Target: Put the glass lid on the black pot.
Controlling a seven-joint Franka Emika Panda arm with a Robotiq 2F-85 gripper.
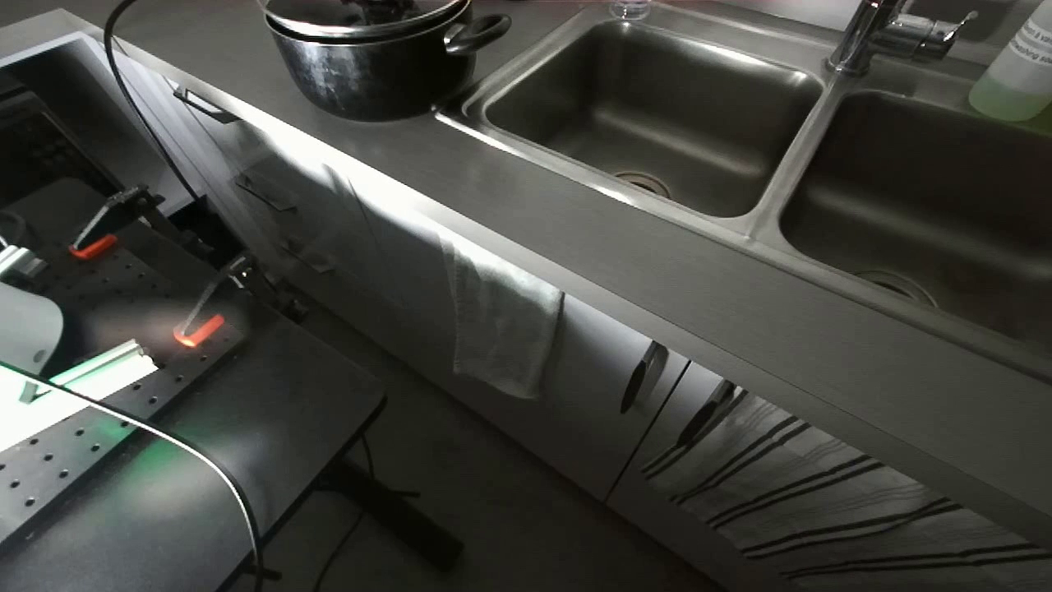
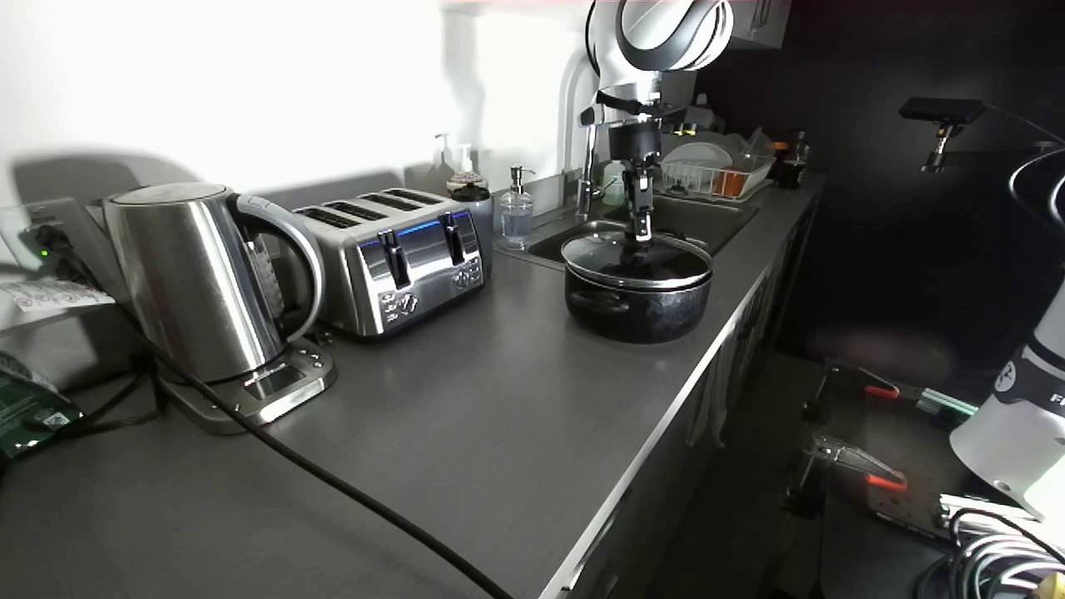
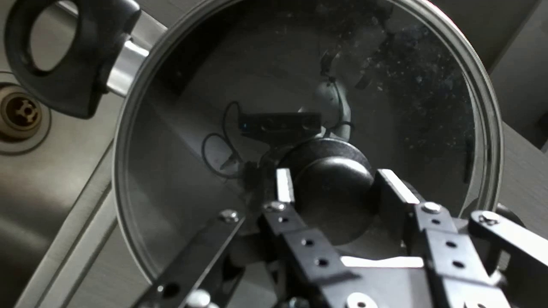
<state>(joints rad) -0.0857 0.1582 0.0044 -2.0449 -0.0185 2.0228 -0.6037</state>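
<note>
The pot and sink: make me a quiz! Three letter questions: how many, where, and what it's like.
1. How many sink basins? A: one; B: four; C: two.
2. Where's the black pot? A: in a basin; B: on the counter; C: on the floor.
3. The pot is: A: covered by the glass lid; B: uncovered; C: upside down.

1 C, two sit side by side; 2 B, its base rests there in both exterior views; 3 A, the lid spans its top.

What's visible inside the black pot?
No identifiable contents. The glass lid over the black pot is dark with reflections; its black knob and the gripper hide more.
</note>
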